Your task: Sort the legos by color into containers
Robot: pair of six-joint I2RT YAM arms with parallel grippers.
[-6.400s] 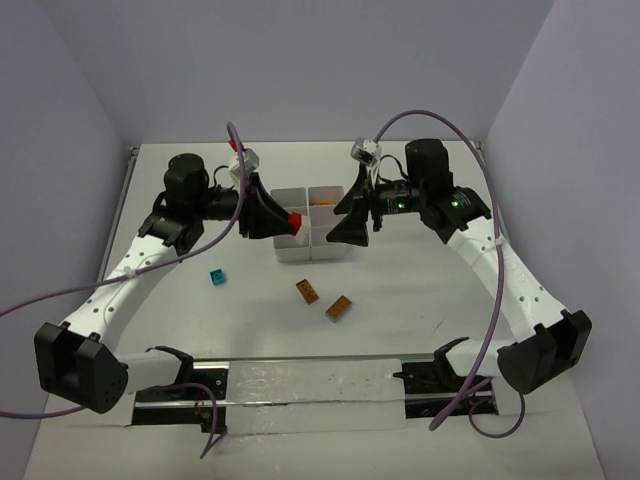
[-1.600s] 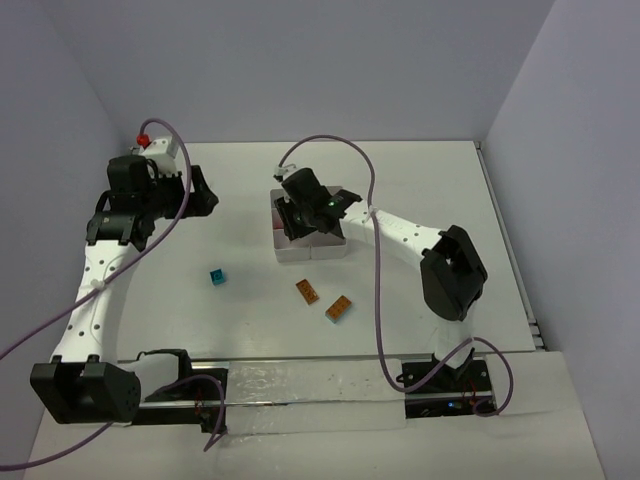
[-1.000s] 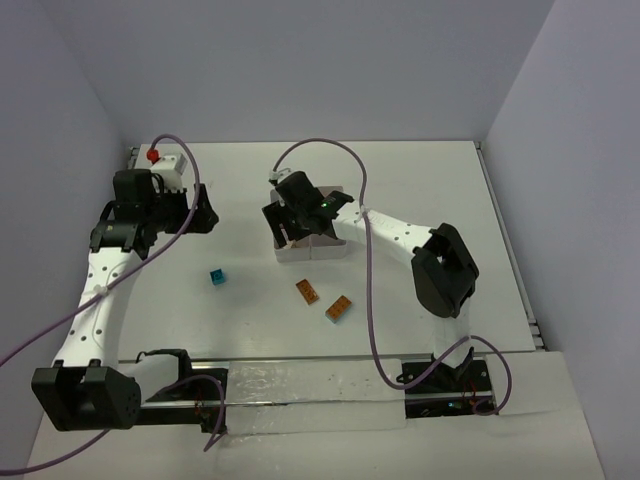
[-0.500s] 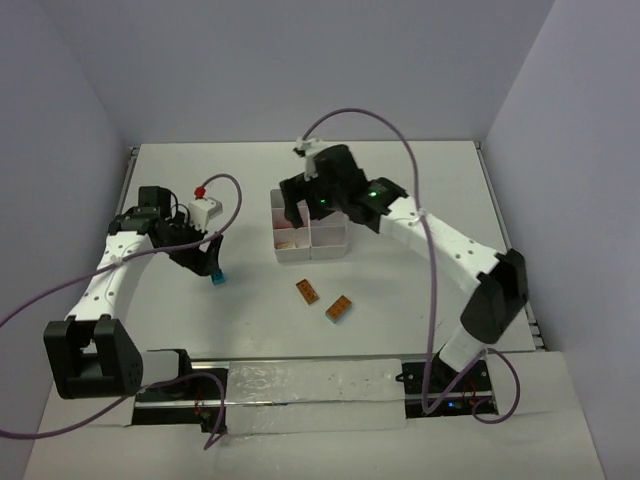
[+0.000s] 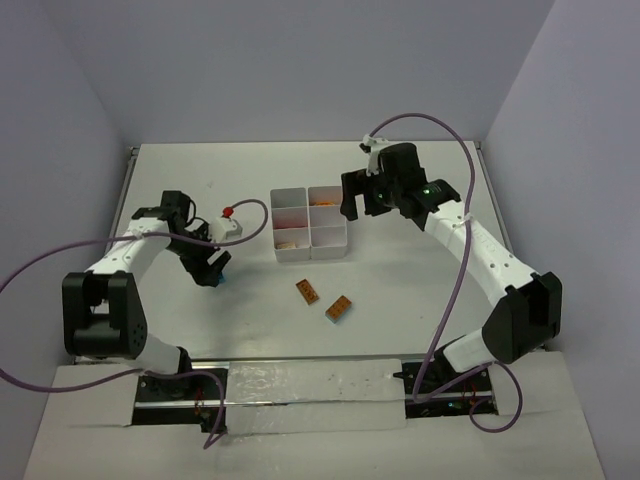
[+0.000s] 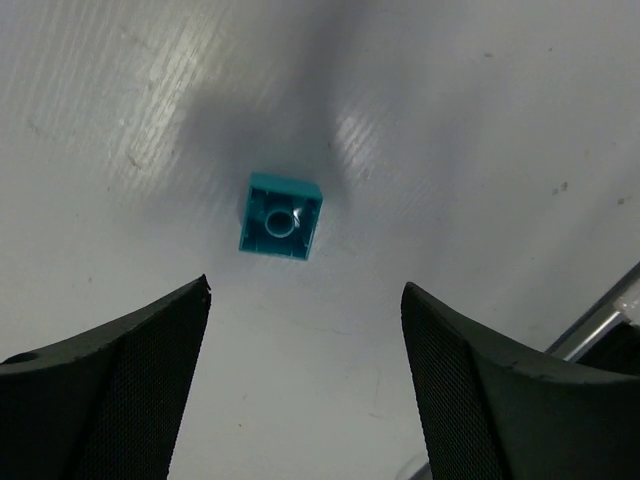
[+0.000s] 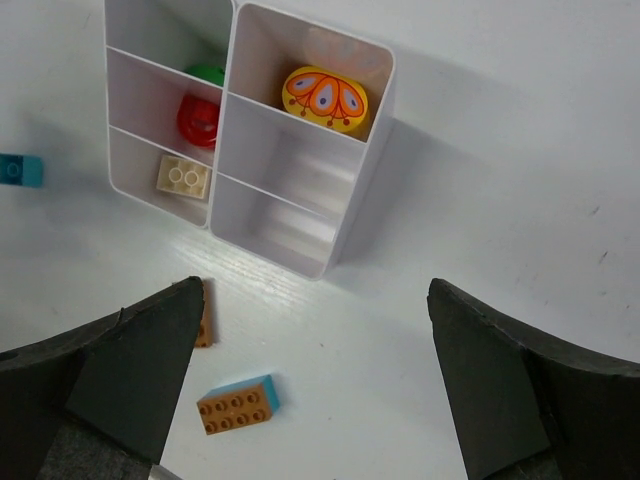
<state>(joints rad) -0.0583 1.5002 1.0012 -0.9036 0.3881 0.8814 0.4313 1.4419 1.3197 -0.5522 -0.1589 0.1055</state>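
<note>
White bench (image 5: 420, 300), pale grey-lilac walls on three sides.

Left end effector (image 6: 305, 300): fingers apart, nothing between them. It points down at the bench. One teal brick (image 6: 281, 215) lies flat just past its fingertips, nearer the finger on the left of the wrist view, touching neither. The brick is small and square, with thin walls and a single round ring in the middle of its upward face. From the top view the end effector covers most of it.

Right end effector (image 7: 315, 295): fingers wide apart, holding nothing, hanging above the bench. The tray (image 7: 360, 180) is ahead of its fingertips and clear of them. It is white with thin walls, six square cells in a 2-by-3 grid.

Count:
- Tray: 1.
- Pieces in cells: 4. The column on the left of the wrist view holds, farthest to nearest, a green piece (image 7: 207, 72), a red piece (image 7: 198, 120) and a pale yellow studded brick (image 7: 184, 177). The far cell of the other column holds a yellow-orange round piece (image 7: 325, 97) with a printed pattern.
- Loose orange-brown bricks: 2. One studded brick (image 7: 238, 404) with a teal edge lies on the bench, seen between the right fingers in the wrist view but clear of them. The second brick (image 7: 203, 320) is half hidden by the finger on the left of the view.
- Loose teal: 1.
</note>
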